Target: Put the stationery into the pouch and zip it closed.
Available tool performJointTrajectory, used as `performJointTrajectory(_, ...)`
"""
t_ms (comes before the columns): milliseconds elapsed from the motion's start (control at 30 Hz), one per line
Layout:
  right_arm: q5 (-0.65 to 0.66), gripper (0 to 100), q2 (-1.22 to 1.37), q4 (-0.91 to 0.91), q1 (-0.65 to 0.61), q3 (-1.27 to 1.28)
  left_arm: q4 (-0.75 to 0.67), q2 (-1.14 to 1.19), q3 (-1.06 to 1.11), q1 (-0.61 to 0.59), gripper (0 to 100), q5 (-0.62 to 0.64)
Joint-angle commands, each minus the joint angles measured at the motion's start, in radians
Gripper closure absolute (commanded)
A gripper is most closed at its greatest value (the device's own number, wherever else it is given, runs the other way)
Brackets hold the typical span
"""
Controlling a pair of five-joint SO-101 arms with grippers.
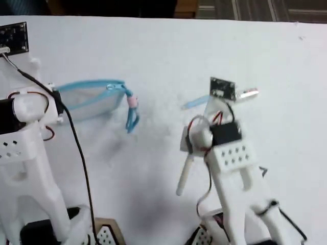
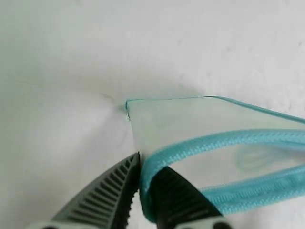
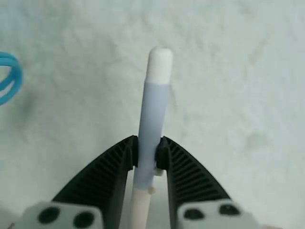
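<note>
Pen (image 3: pixel 155 109): pale blue barrel, white cap at the far end. It is pinched across the barrel by the right tool (image 3: pixel 147 140), jaws closed on it, cap pointing away from the tool. It is held over the bare tabletop (image 1: pixel 153 51), apart from the pouch and not yet at its mouth.

Judgement: light and stiff. The smooth round barrel could swivel or slip in the pads, so a mid-barrel hold like this one suits it.

Pouch (image 1: pixel 94 99): clear film with a blue zipper tape (image 2: pixel 214 143), held up on edge by the left tool, mouth upward. The two tape runs sit apart, so the mouth looks open. The blue pull loop (image 1: pixel 132 115) trails off the end nearer the right arm.

Left tool (image 2: pixel 145 164): closed on the tape at the pouch's opposite end.

Judgement: the film is thin, soft and very light, so it will skate or crumple if pushed. The tape is the firmest place to hold. For closing, the loop or slider is the likely grasp point.
</note>
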Motion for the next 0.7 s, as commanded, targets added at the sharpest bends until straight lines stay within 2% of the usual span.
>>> performJointTrajectory(0, 0.031, 98.2, -0.147, -0.209, -0.050, 0.052, -0.011, -0.024, -0.006, 0.001, 98, -0.008)
performJointTrajectory(200, 0.189, 98.2, -0.260, -0.673, -0.180, 0.048, -0.011, -0.024, -0.005, 0.002, 98, -0.008)
performJointTrajectory(367, 0.288, 98.2, -0.214, -0.998, -0.243, -0.121, -0.011, -0.024, -0.005, 0.022, 98, -0.008)
performJointTrajectory(533, 0.298, 98.2, 0.016, -1.049, -0.248, -0.443, -0.011, -0.024, -0.005, 0.022, 98, -0.008)
performJointTrajectory(667, 0.301, 98.2, 0.173, -1.046, -0.288, -0.591, -0.011, -0.024, -0.005, 0.022, 98, -0.008)
